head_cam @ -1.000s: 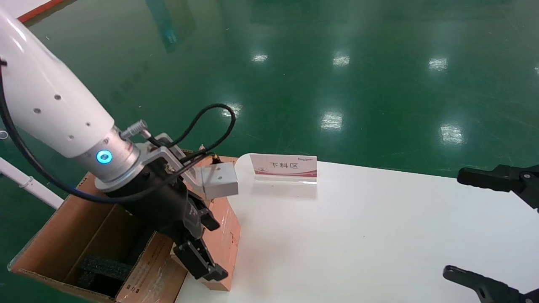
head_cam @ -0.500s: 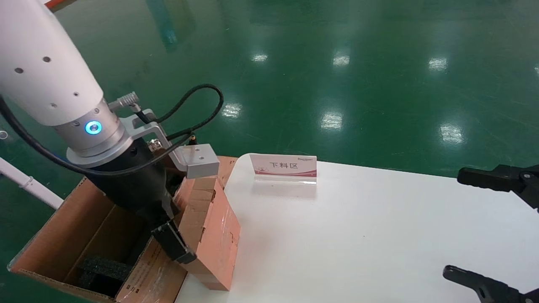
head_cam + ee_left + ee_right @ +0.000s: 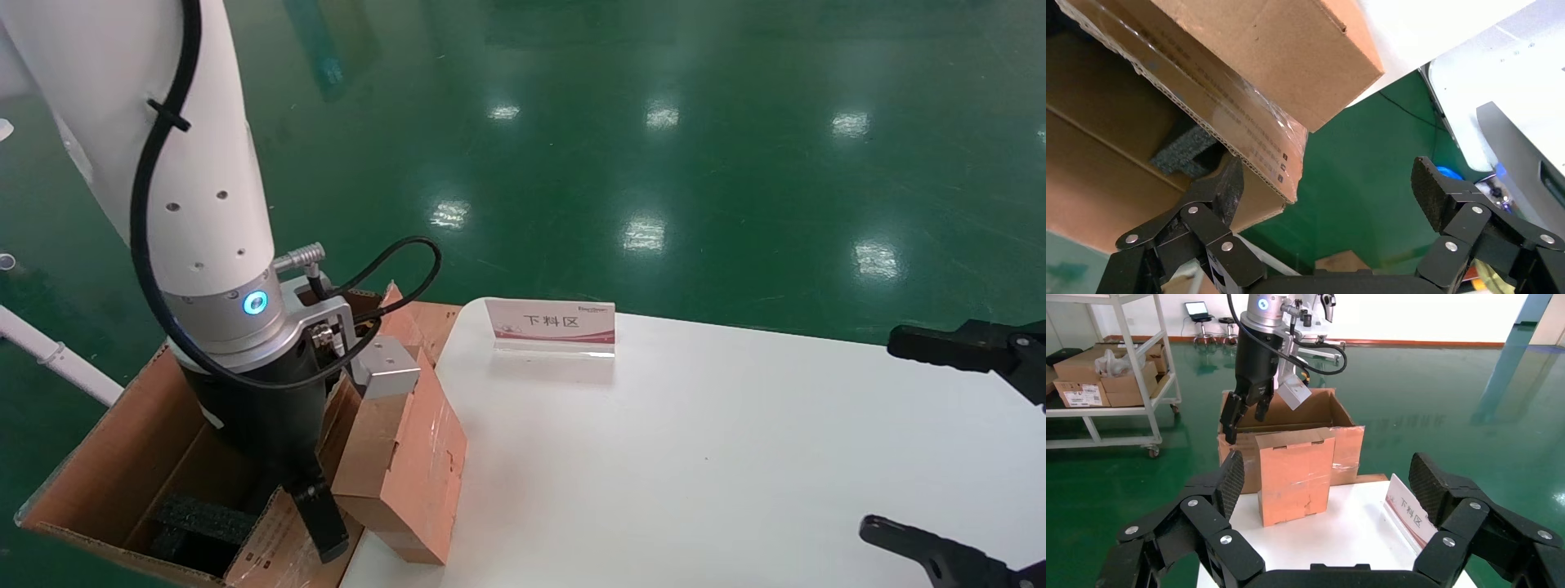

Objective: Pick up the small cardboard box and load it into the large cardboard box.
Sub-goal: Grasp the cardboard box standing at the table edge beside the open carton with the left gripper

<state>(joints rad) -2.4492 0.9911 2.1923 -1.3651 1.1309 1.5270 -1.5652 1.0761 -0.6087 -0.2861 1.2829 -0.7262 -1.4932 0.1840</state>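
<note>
Step in hand, as I judge it: getting a grip on the small cardboard box (image 3: 398, 469) for the lift. Best done by straddling its narrow faces squarely, clear of the carton flap. My left gripper (image 3: 1324, 193) hangs wide open, holding nothing; one finger (image 3: 1223, 187) sits against the large cardboard box (image 3: 122, 457) flap edge. Small box stands upright just beside it, on the surface (image 3: 695, 457) edge, leaning against the carton. Farther off, right gripper (image 3: 1324, 481) parked, wide, empty.

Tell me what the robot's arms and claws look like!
The left arm is a smooth white tube with a silver wrist ring, a glowing blue-green light and a looping black cable. Both the left gripper and the right gripper are black, with jointed fingers and rough pads.
</note>
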